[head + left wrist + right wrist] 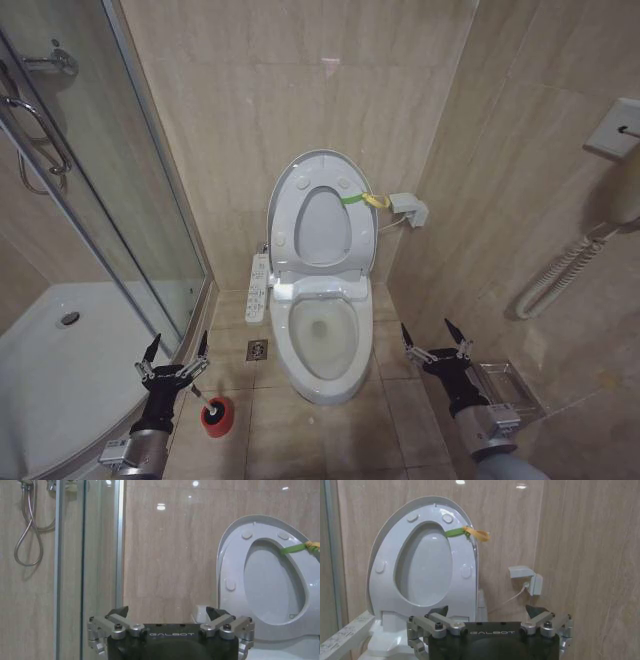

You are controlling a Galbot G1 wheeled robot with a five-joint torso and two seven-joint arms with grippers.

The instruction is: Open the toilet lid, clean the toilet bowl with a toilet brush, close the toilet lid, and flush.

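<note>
Toilet lid (pixel 322 215): raised upright against the wall with the seat ring, centre of the head view; green-and-yellow strap (pixel 362 199) at its right rim. Toilet bowl (pixel 322 345): open, below centre. Toilet brush (pixel 214 414): red base on the floor, lower left, handle apparently reaching up just beside the left gripper (pixel 176 352), fingers wide, empty. Right gripper (pixel 432 335): lower right, beside the bowl, fingers wide, empty.

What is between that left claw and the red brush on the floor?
Nothing visible. The left gripper hangs open just above the toilet brush, whose thin handle leans up toward it. Only bare floor tiles separate the brush from the toilet bowl, and the toilet lid stands raised.
</note>
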